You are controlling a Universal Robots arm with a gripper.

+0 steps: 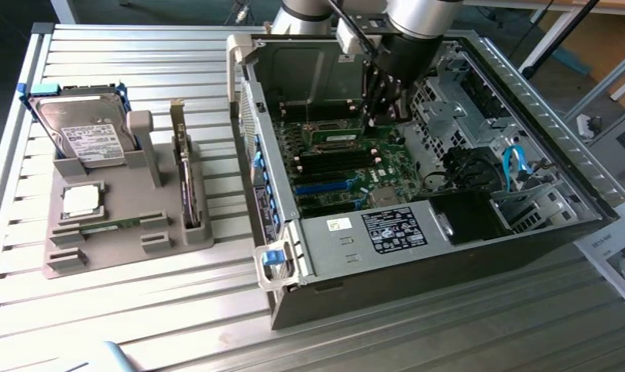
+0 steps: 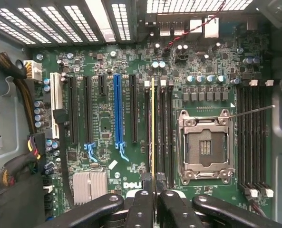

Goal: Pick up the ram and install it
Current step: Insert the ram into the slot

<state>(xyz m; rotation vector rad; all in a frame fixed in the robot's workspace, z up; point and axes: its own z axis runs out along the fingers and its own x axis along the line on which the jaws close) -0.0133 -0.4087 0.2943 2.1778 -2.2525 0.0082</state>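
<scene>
One gripper (image 2: 154, 192) is closed narrowly on one ram (image 2: 153, 133), with its two black fingers (image 2: 141, 209) pressed to the stick's flat faces. In the wrist view the ram shows edge-on as a thin yellow-green line. Its long axis runs parallel to the memory slots, from the fingertips toward the side of the board (image 2: 105, 130) that carries the rear ports. It sits in line with the second slot of the bank between the one open socket (image 2: 206, 145) and the expansion slots. Three empty slots of that bank show around it, one on the expansion-slot side and two on the socket side. On the far side of the socket there are four more empty memory slots (image 2: 253, 137). Whether the ram is seated or just above its slot cannot be told. Among the expansion slots are one long blue slot (image 2: 116, 109) and one white slot (image 2: 55, 107); the others are black. In the exterior view the one arm reaches down into the open case (image 1: 560, 101), with the gripper (image 1: 377, 116) low over the board near the case's far wall. Toward the exterior view's left, well apart from the case, a grey holder (image 1: 95, 260) stands on the slatted table (image 1: 136, 325). It carries one hard drive (image 1: 85, 136) propped at a tilt, one square chip (image 1: 82, 200) lying flat, one narrow green strip (image 1: 116, 225) lying flat, and one thin board (image 1: 190, 186) standing on edge.
</scene>
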